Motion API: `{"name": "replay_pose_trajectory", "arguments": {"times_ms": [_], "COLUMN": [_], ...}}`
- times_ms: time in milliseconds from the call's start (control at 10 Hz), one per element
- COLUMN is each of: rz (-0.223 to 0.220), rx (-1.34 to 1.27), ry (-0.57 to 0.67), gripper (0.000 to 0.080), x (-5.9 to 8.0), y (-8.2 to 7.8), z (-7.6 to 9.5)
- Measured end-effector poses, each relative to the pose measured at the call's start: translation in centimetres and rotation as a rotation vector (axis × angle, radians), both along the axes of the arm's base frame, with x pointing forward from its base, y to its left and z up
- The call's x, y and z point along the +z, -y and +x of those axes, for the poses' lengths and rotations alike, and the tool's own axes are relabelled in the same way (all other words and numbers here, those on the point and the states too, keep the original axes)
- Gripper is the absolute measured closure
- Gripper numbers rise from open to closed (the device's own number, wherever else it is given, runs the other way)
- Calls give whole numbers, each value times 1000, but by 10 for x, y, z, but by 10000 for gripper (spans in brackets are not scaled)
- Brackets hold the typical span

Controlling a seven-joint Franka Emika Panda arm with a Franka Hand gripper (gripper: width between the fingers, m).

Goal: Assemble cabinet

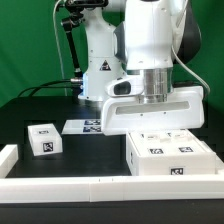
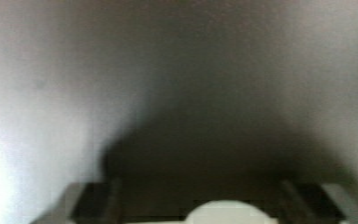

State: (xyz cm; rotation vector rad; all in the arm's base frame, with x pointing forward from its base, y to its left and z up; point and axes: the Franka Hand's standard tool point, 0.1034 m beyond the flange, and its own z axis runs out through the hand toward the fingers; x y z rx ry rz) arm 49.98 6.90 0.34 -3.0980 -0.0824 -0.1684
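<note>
The cabinet (image 1: 170,156), a white boxy shell with square tags on top, lies at the exterior view's right near the front rail. My gripper (image 1: 152,127) hangs straight down over its back edge, and the fingertips are hidden between the hand and the shell. One small white tagged drawer block (image 1: 42,140) stands apart at the exterior view's left. The wrist view is blurred and very close to a pale surface. Two dark fingers (image 2: 98,198) show wide apart, with a rounded white shape (image 2: 226,212) between them. The gripper (image 2: 202,200) looks open.
The marker board (image 1: 82,126) lies flat between the drawer block and the robot's base (image 1: 100,75). A long low white rail (image 1: 70,185) edges the table's front and turns up at the exterior view's left. Black cloth covers the table.
</note>
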Motion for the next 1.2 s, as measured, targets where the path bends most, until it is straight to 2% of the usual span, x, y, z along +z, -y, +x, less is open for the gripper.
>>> {"name": "replay_pose_trajectory", "arguments": {"times_ms": [100,200,300,400,500,800,1200], "rz": [0,1,1,1,1,1,8], "rx": [2,6,12,12,13,14,29], "ry": [0,-1,-1,-1,-1,-4,-6], "gripper": [487,703,703,769,792,797,797], "x": [0,0,0,0,0,1,45], "y": [-1,-3,-6,-6,-6,-6,-11], "z": [0,-1,-1,-1,-1,-1,4]}}
